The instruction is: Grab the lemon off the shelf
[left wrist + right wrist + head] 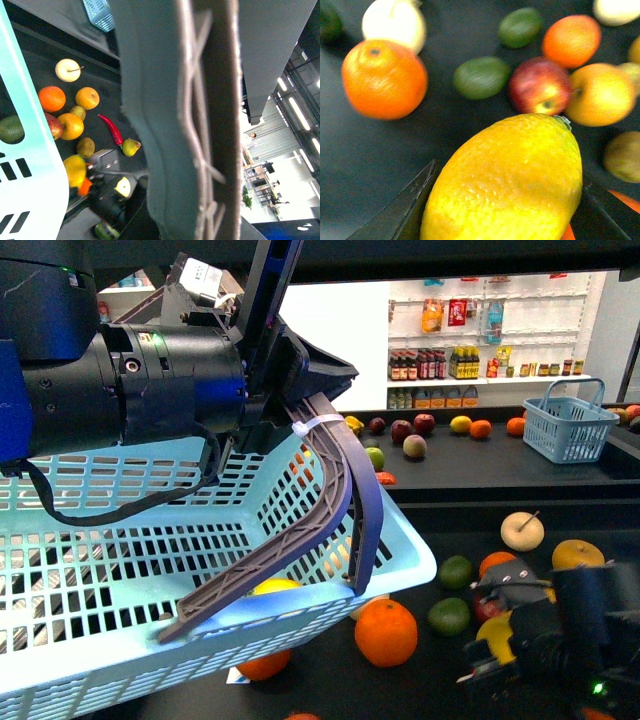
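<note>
Matt-black shelf (395, 150) under right gripper (495, 640); store racks (480, 340) far beyond. Gripper clamped on lemon (510, 180); fingertips cropped; basket (200, 570) hides shelf leftward.

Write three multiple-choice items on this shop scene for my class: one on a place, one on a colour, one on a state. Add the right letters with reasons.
1. The small basket stands:
A) on the far counter
B) on the floor
C) on a chair

2. The large basket is:
A) red
B) light blue
C) black

3. The right claw is:
A) open and empty
B) shut on an orange
C) shut on the lemon

Answers:
1 A: the front view shows it resting on the far counter, near loose fruit.
2 B: its lattice walls are pale blue.
3 C: in the right wrist view the lemon fills the space between the dark fingers.
</note>
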You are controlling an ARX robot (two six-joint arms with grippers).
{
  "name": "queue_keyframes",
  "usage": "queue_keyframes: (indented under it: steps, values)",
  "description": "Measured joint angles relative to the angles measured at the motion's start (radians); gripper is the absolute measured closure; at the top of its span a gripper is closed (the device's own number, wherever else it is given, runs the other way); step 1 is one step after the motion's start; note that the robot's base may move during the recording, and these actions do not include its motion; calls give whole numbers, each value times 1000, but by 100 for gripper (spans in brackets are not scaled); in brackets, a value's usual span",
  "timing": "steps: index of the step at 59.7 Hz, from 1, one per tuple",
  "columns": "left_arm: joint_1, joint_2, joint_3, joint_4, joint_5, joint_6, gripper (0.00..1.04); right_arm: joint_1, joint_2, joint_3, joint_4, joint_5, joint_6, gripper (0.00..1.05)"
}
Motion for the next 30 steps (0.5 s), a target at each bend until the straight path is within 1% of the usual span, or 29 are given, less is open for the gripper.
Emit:
queue_keyframes:
  steps: [5,9,15,18,22,26,30]
  values:
    - [0,0,0,0,0,0,98,-35,-91,-32,1,8,58,41]
    - [0,0,0,0,0,0,98,-51,-161,-63,15,-16,127,41]
    - [0,0,0,0,0,0,98,-57,-287,-123,51,-113,263,41]
    - [0,0,0,0,0,0,98,-47,-349,-156,82,-174,332,41]
    - [0,0,0,0,0,0,98,-29,-401,-184,103,-224,385,41]
    - [0,0,0,0,0,0,98,18,-461,-224,130,-292,481,41]
    - [0,0,0,0,0,0,98,51,-479,-245,143,-320,527,41]
